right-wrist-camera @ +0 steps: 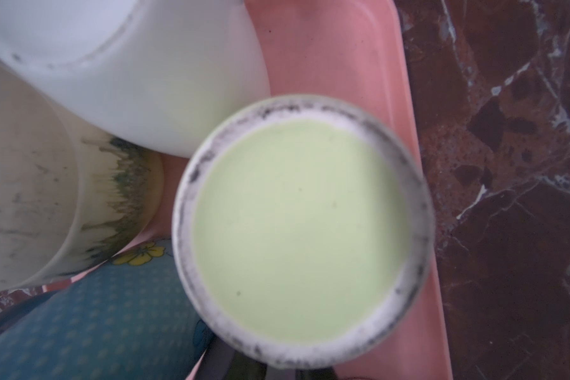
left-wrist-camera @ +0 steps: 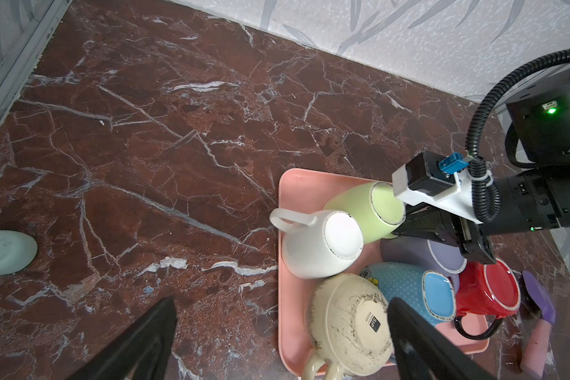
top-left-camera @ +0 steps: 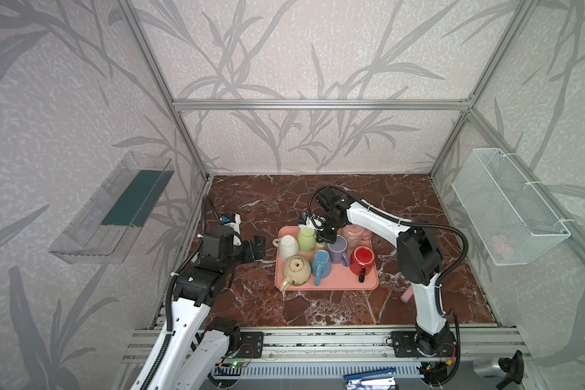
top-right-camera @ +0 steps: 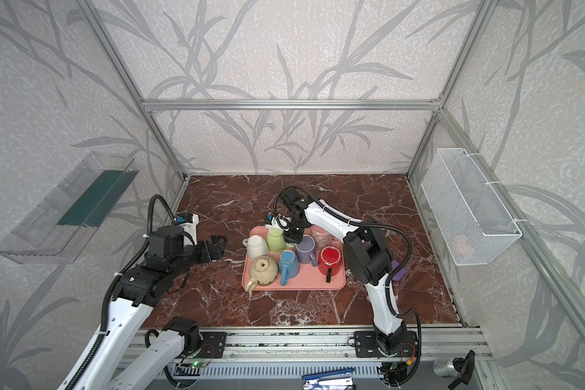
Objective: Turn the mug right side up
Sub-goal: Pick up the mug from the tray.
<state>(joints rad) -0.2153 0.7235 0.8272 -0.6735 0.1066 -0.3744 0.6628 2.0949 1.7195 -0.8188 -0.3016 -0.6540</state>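
- The green mug stands bottom-up at the far side of the pink tray, crowded in with 6 other mugs.
- The right claw is pinched together at its side, seemingly on the handle, though the handle itself is hidden.
- The left claw hangs spread apart over the surface beside the tray, holding nothing.
- Risk: a pinch on the handle alone may let the mug swing or slip once it is lifted and rolled over.
- Risk: the white mug and purple mug sit just beside it, so turning it low could knock them over.
- Risk: set back into so little free tray, it may land on a neighbour and topple.
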